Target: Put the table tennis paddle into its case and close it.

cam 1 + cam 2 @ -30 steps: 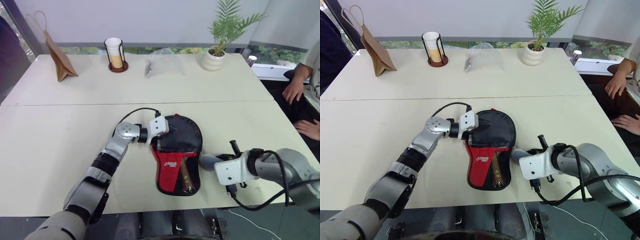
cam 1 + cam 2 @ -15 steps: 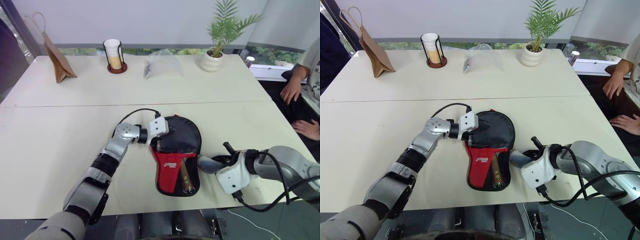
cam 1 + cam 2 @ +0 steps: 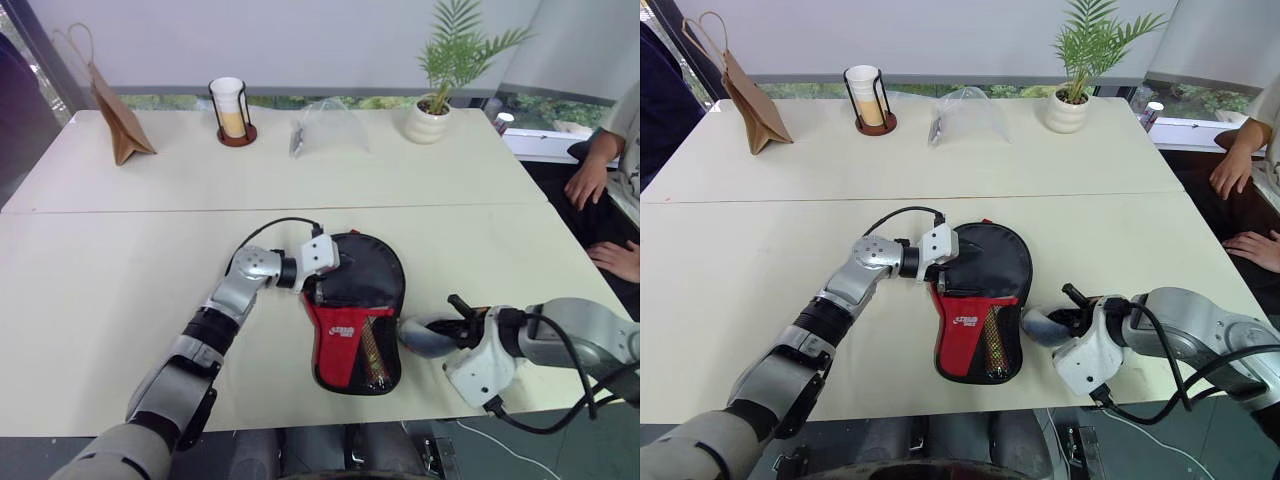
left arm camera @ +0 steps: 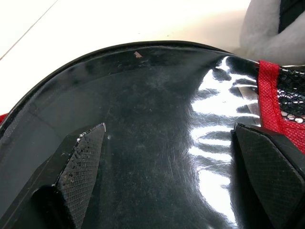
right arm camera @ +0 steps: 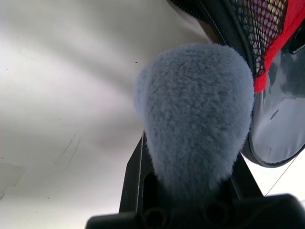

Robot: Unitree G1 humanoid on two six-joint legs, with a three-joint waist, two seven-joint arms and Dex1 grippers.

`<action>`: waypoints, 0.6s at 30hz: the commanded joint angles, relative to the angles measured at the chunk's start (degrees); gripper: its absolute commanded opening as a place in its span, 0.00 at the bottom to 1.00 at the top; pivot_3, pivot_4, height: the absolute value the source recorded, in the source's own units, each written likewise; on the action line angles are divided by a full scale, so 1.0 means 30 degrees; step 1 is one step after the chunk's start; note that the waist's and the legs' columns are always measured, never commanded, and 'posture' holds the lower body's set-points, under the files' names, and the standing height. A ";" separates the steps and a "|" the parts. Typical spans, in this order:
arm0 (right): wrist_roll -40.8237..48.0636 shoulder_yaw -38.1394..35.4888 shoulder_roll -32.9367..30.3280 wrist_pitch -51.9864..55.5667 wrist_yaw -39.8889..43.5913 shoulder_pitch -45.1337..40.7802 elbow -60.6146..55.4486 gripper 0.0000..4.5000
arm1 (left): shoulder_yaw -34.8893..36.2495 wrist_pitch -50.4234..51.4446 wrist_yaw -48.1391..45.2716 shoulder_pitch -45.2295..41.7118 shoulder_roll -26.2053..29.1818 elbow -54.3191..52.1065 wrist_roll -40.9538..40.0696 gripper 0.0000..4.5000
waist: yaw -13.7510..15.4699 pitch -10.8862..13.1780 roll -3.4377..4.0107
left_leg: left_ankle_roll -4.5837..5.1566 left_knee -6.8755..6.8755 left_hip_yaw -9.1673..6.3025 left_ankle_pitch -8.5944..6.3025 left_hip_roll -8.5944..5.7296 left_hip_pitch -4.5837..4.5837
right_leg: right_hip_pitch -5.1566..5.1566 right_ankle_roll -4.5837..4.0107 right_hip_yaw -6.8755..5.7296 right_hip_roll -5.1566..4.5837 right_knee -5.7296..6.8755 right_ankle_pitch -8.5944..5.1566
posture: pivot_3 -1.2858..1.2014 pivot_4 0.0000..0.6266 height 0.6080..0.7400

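One paddle-shaped black fabric case (image 3: 357, 310) is lying lengthwise toward the robot, the spread left gripper (image 3: 335, 262) pressing its round end. Right gripper (image 3: 447, 334), just beside the case's right edge, is clamping a grey fuzzy pouch (image 3: 425, 335).

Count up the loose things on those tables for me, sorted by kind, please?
Paddle case: 1
Grey fuzzy pouch: 1
Brown paper bag: 1
Cup in holder: 1
Clear plastic bag: 1
Potted plant: 1
Total: 6

You have the case (image 3: 355, 310) lying on the near table (image 3: 100, 290), the left gripper (image 3: 322, 262) at its left edge, the right gripper (image 3: 450, 325) holding a soft pouch (image 3: 425, 335) just right of it.
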 commanded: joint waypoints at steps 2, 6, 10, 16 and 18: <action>0.1329 0.0347 -0.0471 -0.1220 0.0537 0.0511 -0.0773 0.10 | -0.0774 0.0553 0.0543 0.0535 0.0422 0.1072 0.1415 1.00 | 0.0041 0.0000 0.0001 | 0.0000 -0.0007 0.0001 0.0000 -0.0001 0.0000 | -0.0003 0.0000 0.0000 0.0000 -0.0004 0.0000 | 0.52 0.24 1.00; 0.2810 0.0144 -0.0827 -0.1463 0.0972 0.0628 -0.1402 0.10 | -0.0836 0.0513 0.0543 0.0639 0.0421 0.1001 0.1433 1.00 | 0.0188 0.0000 0.0004 | 0.0001 -0.0032 0.0010 0.0001 -0.0002 0.0000 | -0.0016 -0.0001 0.0001 -0.0003 -0.0011 0.0000 | 0.52 0.24 1.00; 0.3915 -0.0003 -0.1260 -0.1782 0.1402 0.0884 -0.1616 0.10 | -0.0934 0.0536 0.0575 0.0711 0.0398 0.0910 0.1414 1.00 | 0.0309 0.0002 0.0007 | 0.0003 -0.0058 0.0013 0.0002 -0.0002 0.0000 | -0.0031 -0.0010 0.0001 0.0003 -0.0012 -0.0005 | 0.52 0.24 1.00; 0.4829 -0.0301 -0.2222 -0.3376 0.1626 0.1759 -0.1249 0.10 | -0.1079 0.0614 0.0624 0.0900 0.0372 0.0657 0.1364 1.00 | 0.0333 0.0007 0.0017 | 0.0002 -0.0057 0.0018 0.0001 -0.0001 0.0000 | -0.0032 -0.0009 0.0002 -0.0003 -0.0023 -0.0007 | 0.52 0.24 1.00; 0.4918 -0.0469 -0.2524 -0.3725 0.1608 0.2078 -0.1092 0.10 | -0.1112 0.0654 0.0653 0.0958 0.0367 0.0573 0.1344 1.00 | 0.0340 0.0007 0.0020 | 0.0001 -0.0066 0.0018 0.0001 -0.0002 -0.0001 | -0.0033 -0.0008 0.0002 -0.0006 -0.0029 -0.0008 | 0.52 0.24 1.00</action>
